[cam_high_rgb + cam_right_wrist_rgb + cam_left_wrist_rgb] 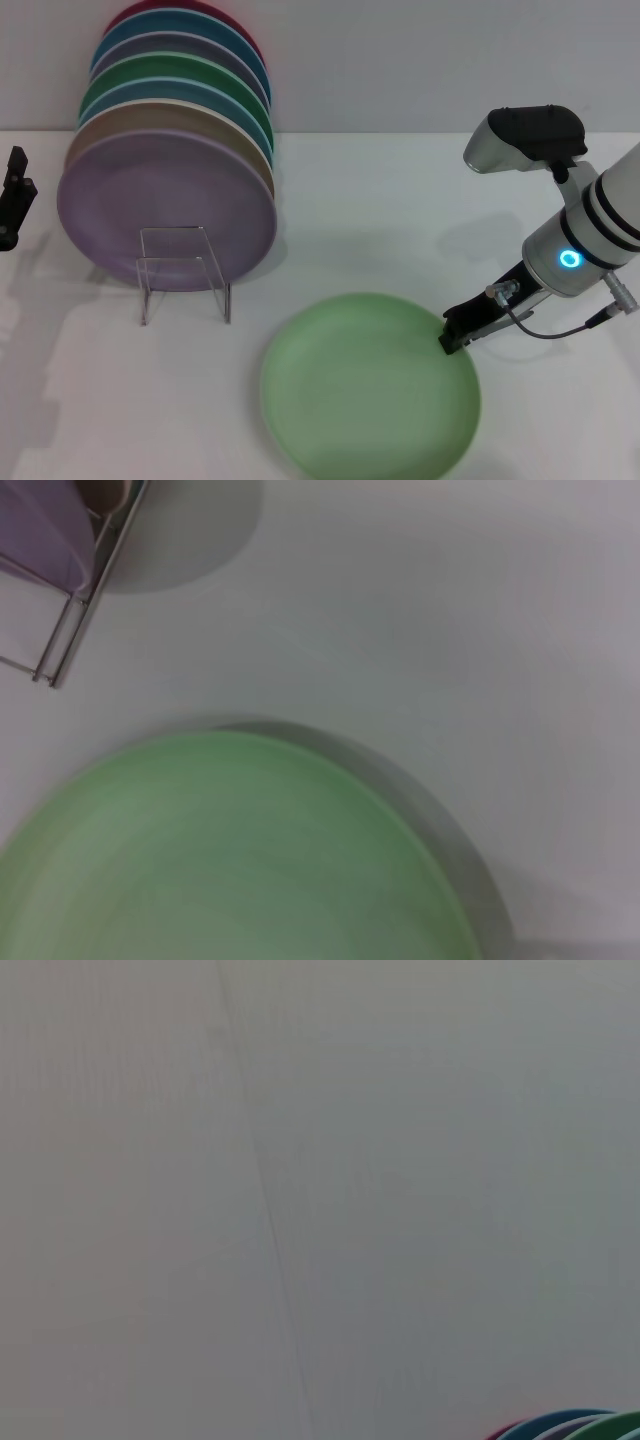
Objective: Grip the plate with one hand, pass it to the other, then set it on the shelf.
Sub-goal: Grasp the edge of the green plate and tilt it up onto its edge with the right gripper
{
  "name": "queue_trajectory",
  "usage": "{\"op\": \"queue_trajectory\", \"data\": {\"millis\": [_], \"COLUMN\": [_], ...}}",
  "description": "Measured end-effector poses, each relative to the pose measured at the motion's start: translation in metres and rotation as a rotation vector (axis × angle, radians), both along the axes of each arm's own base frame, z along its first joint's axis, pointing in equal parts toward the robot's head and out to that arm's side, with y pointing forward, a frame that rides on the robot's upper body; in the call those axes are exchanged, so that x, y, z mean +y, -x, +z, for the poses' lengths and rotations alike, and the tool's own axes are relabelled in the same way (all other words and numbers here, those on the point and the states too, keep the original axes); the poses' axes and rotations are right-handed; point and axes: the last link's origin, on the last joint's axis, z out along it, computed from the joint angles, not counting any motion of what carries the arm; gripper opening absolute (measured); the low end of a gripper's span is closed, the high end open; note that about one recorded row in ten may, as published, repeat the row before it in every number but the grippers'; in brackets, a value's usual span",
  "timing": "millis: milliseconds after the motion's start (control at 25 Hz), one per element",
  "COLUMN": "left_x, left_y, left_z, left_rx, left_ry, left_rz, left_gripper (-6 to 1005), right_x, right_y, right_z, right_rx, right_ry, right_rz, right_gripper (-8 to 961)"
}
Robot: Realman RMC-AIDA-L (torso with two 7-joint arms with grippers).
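The pale mint-green plate point(365, 390) lies low in the middle of the head view, near the table's front edge. My right gripper point(455, 335), slim and black below the cyan ring, has its jaws closed over the plate's right rim. In the right wrist view the plate point(220, 860) fills the lower part and casts a wide shadow beside its edge, as if slightly raised. The shelf point(185, 275), with its wire front bracket, stands left of the plate. My left gripper point(15, 195) sits at the far left edge, away from everything.
Several coloured plates stand upright in the shelf, a lilac plate point(165, 205) at the front. The shelf's wire frame point(70, 630) shows in the right wrist view. The left wrist view shows only white surface and some plate rims point(580, 1425).
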Motion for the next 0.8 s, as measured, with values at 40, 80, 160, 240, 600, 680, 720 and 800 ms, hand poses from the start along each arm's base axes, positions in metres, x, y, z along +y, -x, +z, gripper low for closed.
{"op": "queue_trajectory", "data": {"millis": [40, 80, 160, 240, 600, 680, 720, 800], "left_x": [0.0, 0.0, 0.0, 0.0, 0.004, 0.005, 0.006, 0.007], "left_y": [0.0, 0.0, 0.0, 0.0, -0.011, -0.015, -0.021, -0.025], "left_z": [0.0, 0.0, 0.0, 0.0, 0.003, 0.005, 0.008, 0.009], "left_rx": [0.0, 0.0, -0.001, -0.001, -0.019, -0.03, -0.05, -0.061], "left_ry": [0.0, 0.0, 0.0, 0.0, -0.023, -0.035, -0.054, -0.061], "left_rz": [0.001, 0.001, 0.0, -0.001, -0.047, -0.063, -0.087, -0.105], "left_gripper": [809, 809, 809, 809, 810, 810, 810, 810], "right_x": [0.0, 0.0, 0.001, 0.002, -0.006, -0.011, -0.018, -0.021], "right_y": [0.0, 0.001, 0.001, 0.002, 0.023, 0.029, 0.031, 0.029], "right_z": [0.0, 0.001, 0.002, 0.003, 0.027, 0.036, 0.046, 0.05], "right_rx": [0.0, 0.001, 0.002, 0.004, 0.087, 0.153, 0.239, 0.275], "right_ry": [0.0, -0.003, -0.009, -0.014, -0.12, -0.172, -0.246, -0.282], "right_rz": [0.001, 0.004, 0.013, 0.027, 0.249, 0.314, 0.385, 0.415], "right_gripper": [55, 41, 25, 20, 10, 9, 9, 9]}}
